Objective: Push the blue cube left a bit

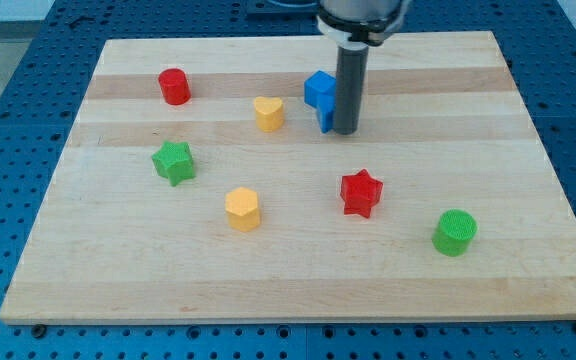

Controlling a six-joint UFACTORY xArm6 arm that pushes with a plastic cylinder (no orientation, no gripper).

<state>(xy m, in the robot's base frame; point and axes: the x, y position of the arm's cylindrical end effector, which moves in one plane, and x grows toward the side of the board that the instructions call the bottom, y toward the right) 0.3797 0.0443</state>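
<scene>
- Landmark for all places: the blue cube (318, 92). Items listed from the near edge of the table (298, 290) toward the far edge.
- Green cylinder (455, 232): nearest item, well apart from the blue cube, toward the view's bottom right of it.
- Yellow hexagonal block (242, 209): below the blue cube and to the view's left of it, well apart.
- Red star (361, 193): below the blue cube, slightly to its right, apart.
- Green star (174, 162): well to the view's left of the blue cube, a little lower.
- Yellow heart (268, 113): near the blue cube on its left, not touching; it lies in the push path.
- Tip (345, 131): rod stands upright just at the blue cube's right side, touching or nearly so; contact cannot be confirmed.
- Second blue piece (325, 118): sits under the cube's lower right, against the rod; shape unclear.
- Red cylinder (174, 86): far to the cube's left, level with it.
- Pincer: none fitted, so no open or closed state to record.
- Step judged: tip staged on the right face, push just starting.
- Next move calls for a short straight slide leftward, stopping before the yellow heart.
</scene>
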